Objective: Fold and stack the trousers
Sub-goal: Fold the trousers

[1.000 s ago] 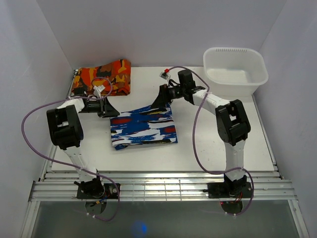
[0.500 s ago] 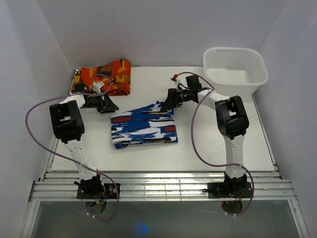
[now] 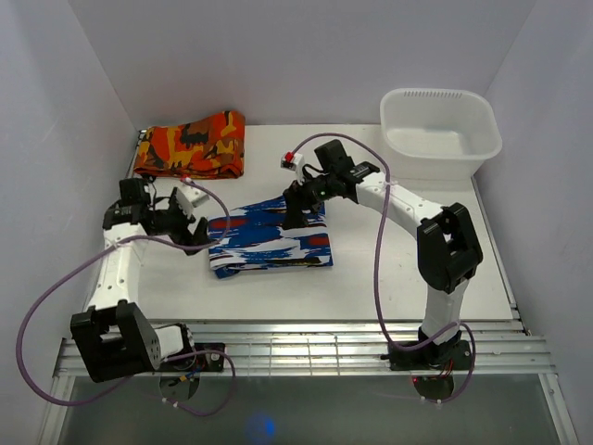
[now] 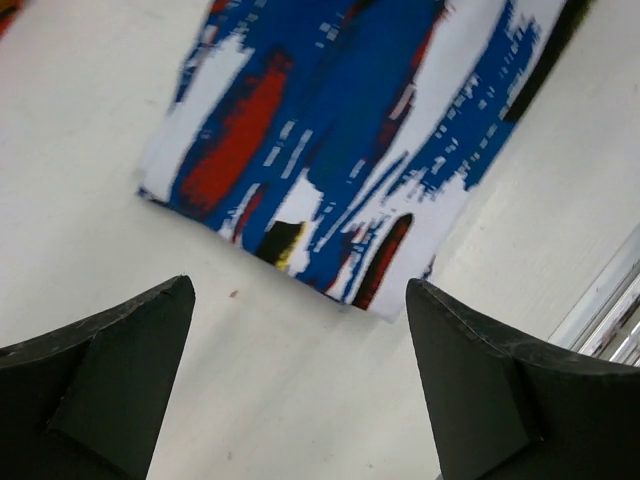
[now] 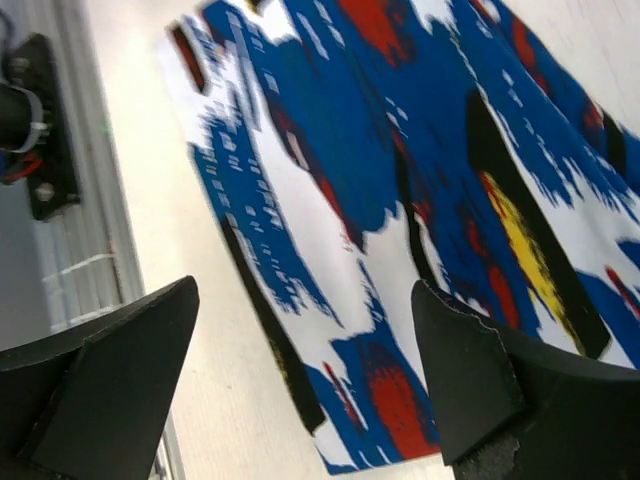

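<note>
We see the folded trousers (image 3: 269, 239) at frame centre on the bench (image 3: 389, 269); our left hand (image 3: 192, 232) and right hand (image 3: 296, 215) both gape empty.

Trousers (image 3: 269, 239) at ctr; folded cloth (image 3: 190, 146) rear L, tub (image 3: 435, 165) rear R.

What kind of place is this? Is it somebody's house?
Probably a robot test booth, not a house: two robot arms bolted to a metal frame, plain white walls closing in a white table.

bright, even light; soft wrist-view blur
</note>
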`<action>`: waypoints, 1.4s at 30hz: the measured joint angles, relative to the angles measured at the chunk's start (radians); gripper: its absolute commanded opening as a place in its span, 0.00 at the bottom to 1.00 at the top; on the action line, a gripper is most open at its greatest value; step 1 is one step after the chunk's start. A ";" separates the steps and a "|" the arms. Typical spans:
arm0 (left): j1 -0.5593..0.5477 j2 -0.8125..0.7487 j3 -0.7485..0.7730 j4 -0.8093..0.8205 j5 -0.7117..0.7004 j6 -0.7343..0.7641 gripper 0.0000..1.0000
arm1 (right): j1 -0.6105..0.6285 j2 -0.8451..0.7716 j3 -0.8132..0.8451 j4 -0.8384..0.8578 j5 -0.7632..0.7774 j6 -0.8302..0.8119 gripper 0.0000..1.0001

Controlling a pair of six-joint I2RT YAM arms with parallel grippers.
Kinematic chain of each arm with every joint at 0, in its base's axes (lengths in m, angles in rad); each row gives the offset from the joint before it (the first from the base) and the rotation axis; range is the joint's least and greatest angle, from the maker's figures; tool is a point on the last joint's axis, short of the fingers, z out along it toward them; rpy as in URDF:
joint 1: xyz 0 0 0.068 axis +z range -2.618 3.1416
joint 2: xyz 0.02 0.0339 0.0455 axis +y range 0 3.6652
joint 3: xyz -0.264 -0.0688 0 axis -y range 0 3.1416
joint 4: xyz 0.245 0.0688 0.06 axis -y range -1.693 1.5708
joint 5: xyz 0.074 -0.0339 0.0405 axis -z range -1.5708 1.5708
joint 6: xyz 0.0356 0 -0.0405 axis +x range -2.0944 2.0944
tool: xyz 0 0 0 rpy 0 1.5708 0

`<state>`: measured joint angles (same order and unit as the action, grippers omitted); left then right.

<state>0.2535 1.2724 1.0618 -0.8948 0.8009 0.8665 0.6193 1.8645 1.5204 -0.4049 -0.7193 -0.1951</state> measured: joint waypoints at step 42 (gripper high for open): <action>-0.553 -0.312 -0.530 0.610 -0.704 0.271 0.00 | -0.108 0.264 0.057 -0.151 0.242 -0.032 0.76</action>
<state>-0.2996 0.9607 0.5316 -0.2844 0.0967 1.1374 0.5117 2.1284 1.5772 -0.5556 -0.4774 -0.2276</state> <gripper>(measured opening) 0.270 0.763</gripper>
